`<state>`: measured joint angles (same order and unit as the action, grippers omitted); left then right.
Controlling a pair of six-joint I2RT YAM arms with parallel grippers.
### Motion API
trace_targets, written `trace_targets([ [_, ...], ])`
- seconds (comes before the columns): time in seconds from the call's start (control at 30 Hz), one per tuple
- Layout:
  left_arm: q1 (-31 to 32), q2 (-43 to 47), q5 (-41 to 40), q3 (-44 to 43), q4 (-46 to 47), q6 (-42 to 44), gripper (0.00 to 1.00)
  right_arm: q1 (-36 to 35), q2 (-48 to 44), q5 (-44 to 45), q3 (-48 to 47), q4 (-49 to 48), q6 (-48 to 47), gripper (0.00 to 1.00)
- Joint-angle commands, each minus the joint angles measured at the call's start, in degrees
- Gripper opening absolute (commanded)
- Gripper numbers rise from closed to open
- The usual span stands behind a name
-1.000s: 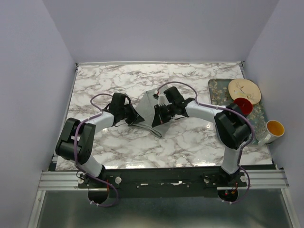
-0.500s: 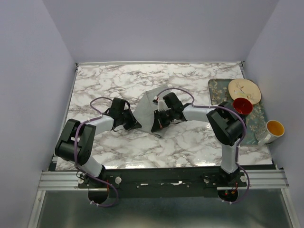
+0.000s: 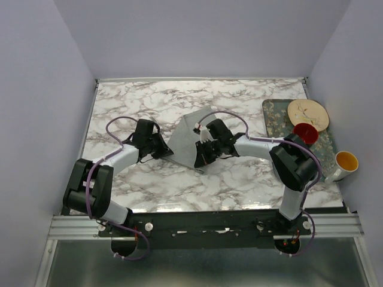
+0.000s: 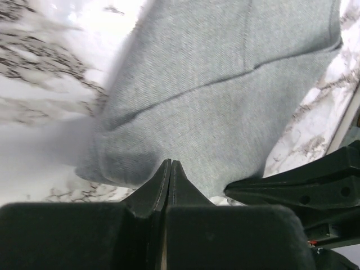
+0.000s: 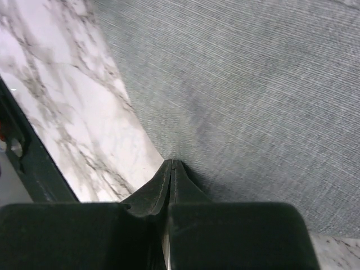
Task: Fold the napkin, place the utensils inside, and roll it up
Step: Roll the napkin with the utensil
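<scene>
The grey-green napkin (image 3: 187, 134) lies partly folded on the marble table between the two arms. My left gripper (image 3: 167, 149) is at its near left edge. In the left wrist view the jaws (image 4: 170, 163) are pressed together on the napkin (image 4: 225, 84), which bunches at that edge. My right gripper (image 3: 200, 158) is at the near right corner. The right wrist view shows its jaws (image 5: 171, 163) shut on the edge of the napkin (image 5: 253, 101). I cannot make out any utensils.
A floral grey tray (image 3: 272, 110) stands at the table's right edge with a cream plate (image 3: 307, 113) and a red cup (image 3: 305, 133) on it. A white mug with a yellow inside (image 3: 345, 162) sits at its near end.
The napkin's near edge, which trailed toward the front a second ago, still trails there, and the cloth looks about as wide. The left arm's elbow has swung left. Both grippers stay on the cloth.
</scene>
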<state>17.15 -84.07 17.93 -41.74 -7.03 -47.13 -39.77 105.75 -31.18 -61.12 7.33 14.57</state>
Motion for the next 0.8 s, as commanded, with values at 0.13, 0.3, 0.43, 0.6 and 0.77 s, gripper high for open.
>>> trace_targets([
  [0.13,-1.4,-5.2,-5.4,-0.1,-1.5,3.7,0.03,-1.4,0.9,8.1,-0.1,2.4,-5.6,0.12],
  [0.3,-1.4,-1.4,-7.0,-1.8,-4.4,4.7,0.03,-5.2,-2.8,14.9,-6.2,10.7,-8.3,0.29],
  [0.43,-1.5,2.3,-7.6,-6.0,-9.7,5.1,0.11,-9.5,-3.6,22.5,-9.6,14.5,-11.1,0.52],
  [0.6,-1.9,4.3,-5.5,-10.0,-13.2,5.0,0.20,-13.8,2.3,33.8,-17.3,20.6,-16.0,0.70],
  [0.77,-4.0,8.5,-5.7,-7.5,-12.9,2.0,0.19,-16.8,6.5,40.6,-21.9,23.9,-17.9,0.60],
])
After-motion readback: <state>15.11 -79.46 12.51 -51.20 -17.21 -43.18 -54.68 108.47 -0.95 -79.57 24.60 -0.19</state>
